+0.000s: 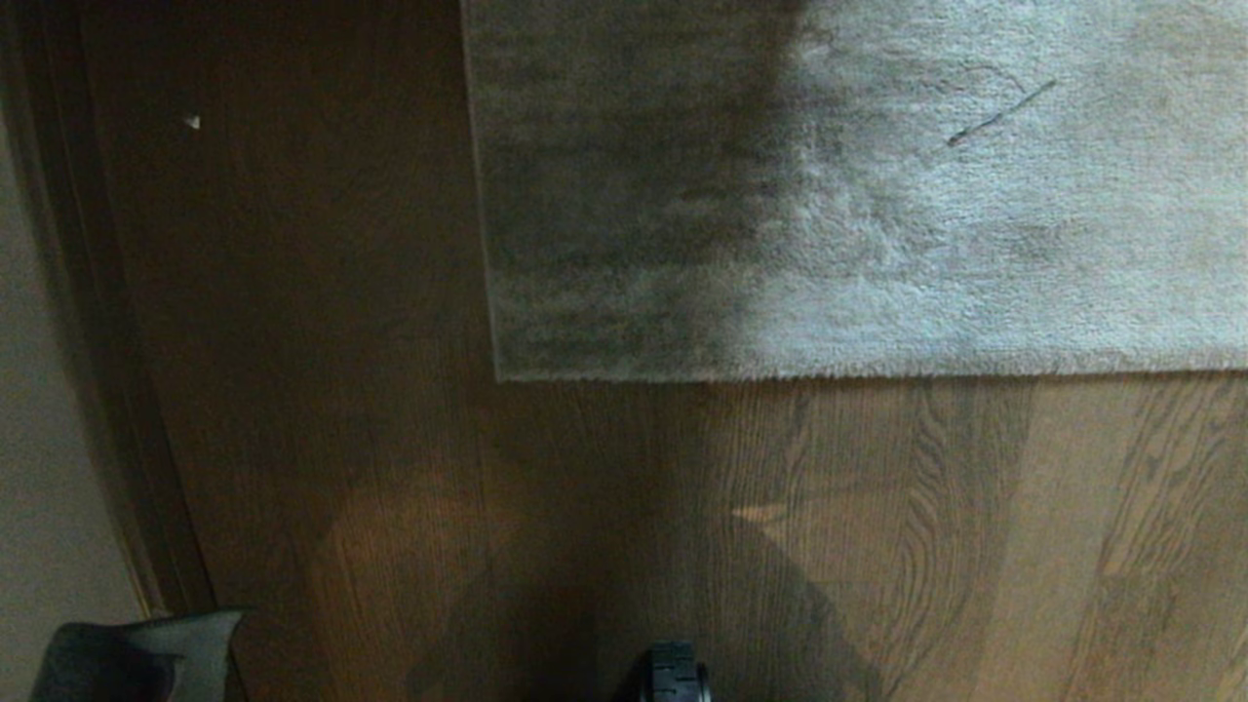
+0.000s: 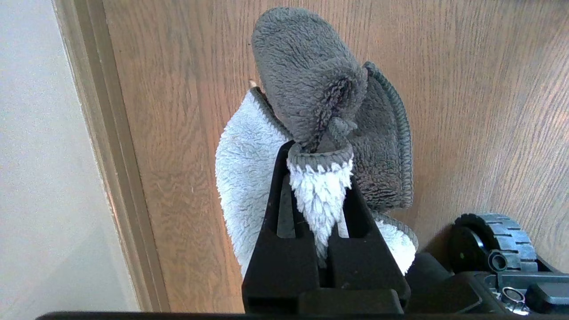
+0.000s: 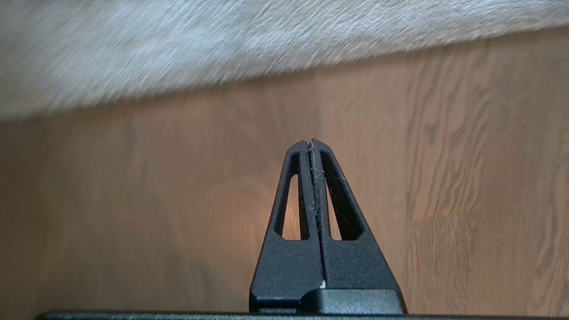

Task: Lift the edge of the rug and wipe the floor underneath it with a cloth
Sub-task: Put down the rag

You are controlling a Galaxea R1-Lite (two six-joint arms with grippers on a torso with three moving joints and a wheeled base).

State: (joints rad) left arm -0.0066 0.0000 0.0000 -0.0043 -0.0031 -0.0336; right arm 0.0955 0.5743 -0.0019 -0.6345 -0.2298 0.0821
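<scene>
A pale plain wall [image 2: 40, 155] stands at the side, with a brown wooden skirting board [image 2: 111, 155] along its foot.

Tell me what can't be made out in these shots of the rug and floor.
- Floor under the grey plush rug: covered by its pile, head view.
- Rug hem: motion-blurred, right wrist view.
- Lower part of the grey and white fleece cloth: behind the left gripper, left wrist view.
</scene>
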